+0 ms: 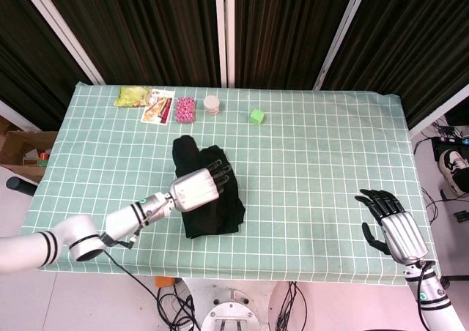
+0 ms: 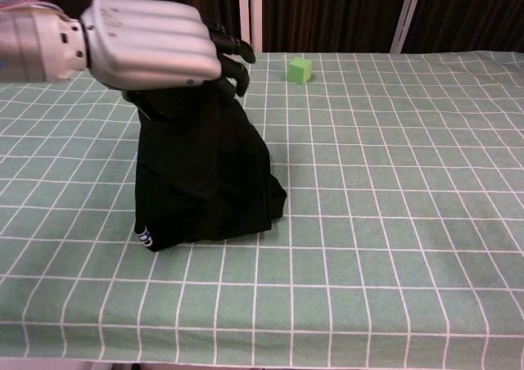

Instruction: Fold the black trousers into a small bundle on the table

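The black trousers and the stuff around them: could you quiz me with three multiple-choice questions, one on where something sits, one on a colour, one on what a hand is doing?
1. Where is the small cube?
A. far side of the table
B. on the trousers
C. near edge

2. What colour is the cube?
A. red
B. green
C. blue

3. What is the left hand doing?
A. resting flat on the table
B. holding the trousers lifted
C. holding the cube

Key: 1 A, the cube sits beyond the black trousers; 2 B, it is green; 3 B, the left hand lifts the cloth.

Left hand (image 1: 196, 188) raised mid-bench, fingers (image 2: 232, 49) curled gripping trousers (image 2: 205, 182); right hand (image 1: 396, 227) hovers apart, fingers spread, holding nothing.
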Controlling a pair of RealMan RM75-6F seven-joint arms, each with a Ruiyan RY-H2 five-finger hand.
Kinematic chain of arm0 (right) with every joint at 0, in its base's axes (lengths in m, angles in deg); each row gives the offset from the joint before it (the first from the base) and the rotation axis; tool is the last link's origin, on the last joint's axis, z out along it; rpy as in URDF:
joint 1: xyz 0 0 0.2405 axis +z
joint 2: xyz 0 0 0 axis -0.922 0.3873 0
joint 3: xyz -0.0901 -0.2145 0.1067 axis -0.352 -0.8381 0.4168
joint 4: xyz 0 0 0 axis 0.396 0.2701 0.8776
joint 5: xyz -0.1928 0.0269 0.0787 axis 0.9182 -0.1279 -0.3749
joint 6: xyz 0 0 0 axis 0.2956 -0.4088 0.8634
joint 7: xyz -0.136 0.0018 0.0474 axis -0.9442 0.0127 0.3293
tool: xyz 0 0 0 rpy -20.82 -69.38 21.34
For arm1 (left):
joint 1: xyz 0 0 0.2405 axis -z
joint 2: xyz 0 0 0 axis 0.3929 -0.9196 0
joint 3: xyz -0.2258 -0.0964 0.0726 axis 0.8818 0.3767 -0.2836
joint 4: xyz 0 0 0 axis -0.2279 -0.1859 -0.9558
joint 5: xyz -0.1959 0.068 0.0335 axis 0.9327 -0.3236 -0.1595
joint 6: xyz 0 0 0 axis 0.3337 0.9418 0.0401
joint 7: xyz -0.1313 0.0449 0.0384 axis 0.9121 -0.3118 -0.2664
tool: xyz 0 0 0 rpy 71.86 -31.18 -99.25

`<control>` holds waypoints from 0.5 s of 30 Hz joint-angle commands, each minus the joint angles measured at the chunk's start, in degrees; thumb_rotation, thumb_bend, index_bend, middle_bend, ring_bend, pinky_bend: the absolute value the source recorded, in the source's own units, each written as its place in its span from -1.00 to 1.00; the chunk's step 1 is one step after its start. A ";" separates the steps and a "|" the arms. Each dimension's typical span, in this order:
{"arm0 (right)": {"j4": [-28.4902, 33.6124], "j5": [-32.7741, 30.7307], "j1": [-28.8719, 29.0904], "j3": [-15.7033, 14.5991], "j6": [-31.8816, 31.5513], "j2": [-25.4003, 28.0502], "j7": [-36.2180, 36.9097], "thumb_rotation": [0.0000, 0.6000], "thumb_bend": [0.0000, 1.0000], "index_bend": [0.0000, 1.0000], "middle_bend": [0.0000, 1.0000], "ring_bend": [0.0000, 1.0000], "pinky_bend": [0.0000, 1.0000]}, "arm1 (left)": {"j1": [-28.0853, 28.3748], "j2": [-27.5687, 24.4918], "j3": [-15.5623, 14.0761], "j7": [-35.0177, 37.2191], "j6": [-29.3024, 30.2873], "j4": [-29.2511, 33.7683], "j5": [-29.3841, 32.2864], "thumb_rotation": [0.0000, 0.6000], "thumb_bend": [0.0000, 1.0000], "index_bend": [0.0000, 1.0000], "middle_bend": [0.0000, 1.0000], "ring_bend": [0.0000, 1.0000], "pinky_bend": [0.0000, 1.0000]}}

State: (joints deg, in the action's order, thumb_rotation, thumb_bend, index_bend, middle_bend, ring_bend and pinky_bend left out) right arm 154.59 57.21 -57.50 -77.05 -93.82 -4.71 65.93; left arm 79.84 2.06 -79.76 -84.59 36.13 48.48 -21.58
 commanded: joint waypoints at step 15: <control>-2.30 -1.09 -0.65 0.19 0.39 -0.25 2.45 1.00 -0.05 -0.55 -0.66 -0.74 -0.64 | 7.99 12.74 3.26 -0.32 -11.67 -13.84 18.46 1.00 0.17 0.07 -0.50 -0.80 -0.63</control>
State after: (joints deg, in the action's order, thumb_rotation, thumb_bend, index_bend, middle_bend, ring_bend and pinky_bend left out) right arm 152.30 56.13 -58.14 -76.85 -93.42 -4.96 68.37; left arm 87.80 14.77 -76.28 -85.17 24.64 34.99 -4.10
